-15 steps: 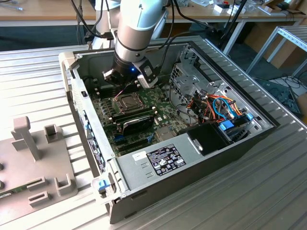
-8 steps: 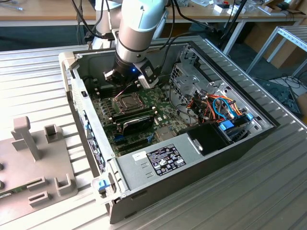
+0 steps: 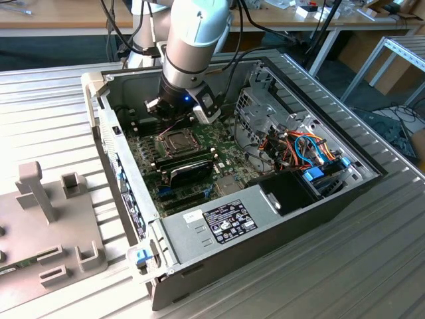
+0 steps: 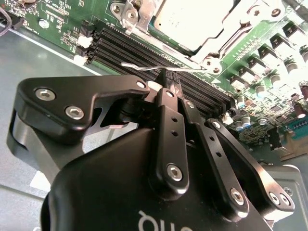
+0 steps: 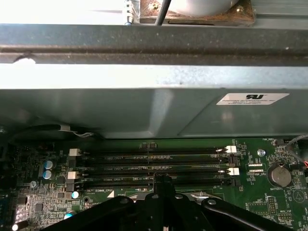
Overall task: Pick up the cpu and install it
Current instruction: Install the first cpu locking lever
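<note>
The cpu (image 4: 192, 21), a flat square with a dull silver-grey top, lies in the socket on the green motherboard (image 4: 255, 57), with the silver socket frame (image 4: 137, 14) around its edges. My gripper (image 4: 169, 79) hangs low inside the open computer case, beside the socket (image 3: 174, 141) and over the black memory slots (image 5: 154, 166). Its black fingers (image 4: 166, 120) are shut tip to tip with nothing between them. The thin wire socket lever (image 4: 139, 66) runs right past the fingertips; I cannot tell whether they touch. In the first wrist view the gripper (image 5: 161, 180) points at the slots.
A long black card (image 3: 189, 171) sits in front of the socket. The power supply (image 3: 226, 219), a drive cage (image 3: 255, 106) and coloured cables (image 3: 305, 149) crowd the exterior view's right. The grey case wall (image 5: 154, 106) stands close behind the slots. A grey fixture (image 3: 46, 219) lies outside.
</note>
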Controlling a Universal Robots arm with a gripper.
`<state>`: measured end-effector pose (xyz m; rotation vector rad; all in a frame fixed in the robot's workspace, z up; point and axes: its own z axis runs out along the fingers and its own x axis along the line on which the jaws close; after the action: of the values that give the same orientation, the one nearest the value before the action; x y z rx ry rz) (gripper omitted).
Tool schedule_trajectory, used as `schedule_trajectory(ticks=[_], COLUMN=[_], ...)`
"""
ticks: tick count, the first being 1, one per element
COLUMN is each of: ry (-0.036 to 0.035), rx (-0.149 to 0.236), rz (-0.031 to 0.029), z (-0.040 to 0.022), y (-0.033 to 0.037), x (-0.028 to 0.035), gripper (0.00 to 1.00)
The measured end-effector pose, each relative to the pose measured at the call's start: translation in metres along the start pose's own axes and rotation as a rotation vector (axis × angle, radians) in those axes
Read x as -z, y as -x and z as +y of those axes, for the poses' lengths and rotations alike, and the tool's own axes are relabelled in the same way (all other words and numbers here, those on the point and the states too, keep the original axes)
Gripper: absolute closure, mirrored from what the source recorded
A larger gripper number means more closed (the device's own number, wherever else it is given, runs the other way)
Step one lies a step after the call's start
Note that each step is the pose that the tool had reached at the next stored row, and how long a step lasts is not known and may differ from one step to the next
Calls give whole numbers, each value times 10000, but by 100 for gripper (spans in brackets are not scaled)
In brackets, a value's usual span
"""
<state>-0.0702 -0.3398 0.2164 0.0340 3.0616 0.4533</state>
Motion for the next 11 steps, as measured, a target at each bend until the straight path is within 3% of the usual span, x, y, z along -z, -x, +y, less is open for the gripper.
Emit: schedule_trajectory(ticks=[11], ry=[4], rx=[0], rz=[2], z=[-12], y=[9], x=[-42], gripper=[89])
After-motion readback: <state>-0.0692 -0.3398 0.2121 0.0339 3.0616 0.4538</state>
